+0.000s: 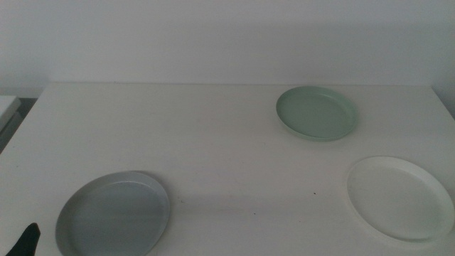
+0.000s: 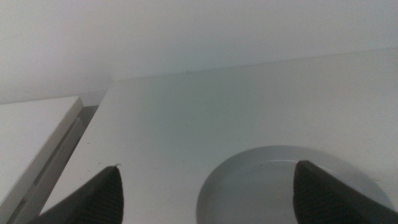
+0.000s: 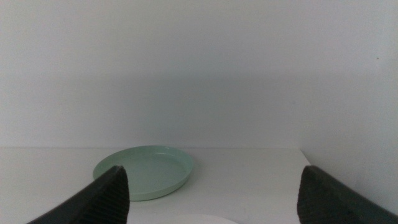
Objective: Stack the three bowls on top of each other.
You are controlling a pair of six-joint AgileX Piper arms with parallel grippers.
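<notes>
Three shallow bowls lie apart on the white table (image 1: 213,142). The light grey bowl (image 1: 114,213) is at the front left and shows in the left wrist view (image 2: 273,186). The pale mint green bowl (image 1: 317,112) is at the back right and shows in the right wrist view (image 3: 144,171). The white bowl (image 1: 400,197) is at the front right; only its rim shows in the right wrist view (image 3: 199,219). My left gripper (image 1: 27,242) waits at the bottom left corner; its jaws stand wide open (image 2: 208,193) beside the grey bowl. My right gripper (image 3: 214,193) is open, above the white bowl's near side, out of the middle view.
A white wall rises behind the table. A second white surface (image 2: 31,137) stands beside the table's left edge with a dark gap between them; it shows at the far left of the middle view (image 1: 7,107).
</notes>
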